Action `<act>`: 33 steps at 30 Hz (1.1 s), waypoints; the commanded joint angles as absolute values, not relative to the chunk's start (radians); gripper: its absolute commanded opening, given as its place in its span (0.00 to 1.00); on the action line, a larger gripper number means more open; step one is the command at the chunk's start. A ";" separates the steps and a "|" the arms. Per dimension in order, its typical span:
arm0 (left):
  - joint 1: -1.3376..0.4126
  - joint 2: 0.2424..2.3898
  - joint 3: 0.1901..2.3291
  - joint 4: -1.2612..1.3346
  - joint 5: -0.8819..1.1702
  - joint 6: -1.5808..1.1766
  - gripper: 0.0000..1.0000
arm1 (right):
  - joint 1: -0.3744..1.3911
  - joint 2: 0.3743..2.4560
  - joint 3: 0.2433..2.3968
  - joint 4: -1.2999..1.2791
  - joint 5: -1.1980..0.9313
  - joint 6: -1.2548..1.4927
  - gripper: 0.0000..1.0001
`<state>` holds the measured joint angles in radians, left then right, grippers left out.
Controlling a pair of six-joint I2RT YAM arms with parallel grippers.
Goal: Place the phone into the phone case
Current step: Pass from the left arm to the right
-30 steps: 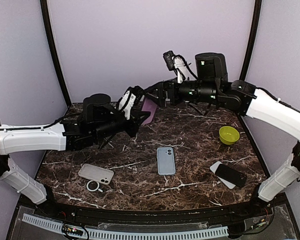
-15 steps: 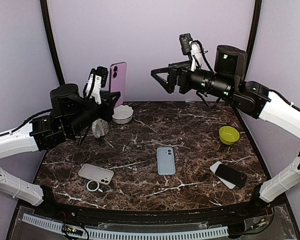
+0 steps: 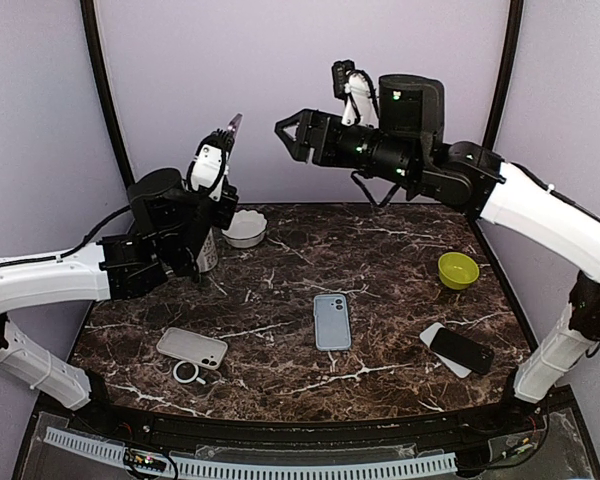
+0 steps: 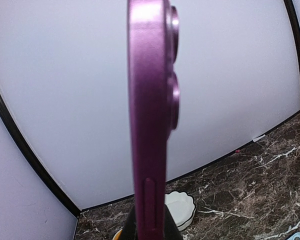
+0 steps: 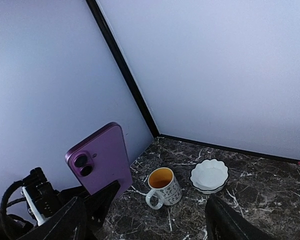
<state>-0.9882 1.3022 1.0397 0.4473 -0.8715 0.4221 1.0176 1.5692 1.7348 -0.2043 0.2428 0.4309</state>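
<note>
Over table [image 3: 400, 260], left claw [image 3: 221, 152] grips phone [image 4: 149, 120].

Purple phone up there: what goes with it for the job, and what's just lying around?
For the job: purple phone, left gripper holding it, blue case or pale case (can't tell which).
Lying about: mug, white bowl, green bowl, black phone, ring.

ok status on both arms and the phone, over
Left end effector shut on purple phone, upright in the air. Right end effector open, empty, raised opposite. Light blue case flat on table, nothing on it.
</note>
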 commanded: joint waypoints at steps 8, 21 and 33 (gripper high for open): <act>-1.032 1.401 1.023 1.054 -0.960 0.924 0.00 | 1.066 1.656 1.960 -0.296 0.188 0.460 0.86; -1.037 1.693 1.081 1.747 -0.929 1.609 0.00 | 0.988 1.662 1.964 -0.447 0.046 0.588 0.79; -1.038 1.696 1.061 1.746 -0.940 1.607 0.00 | 0.939 1.773 2.039 -0.429 -0.046 0.624 0.59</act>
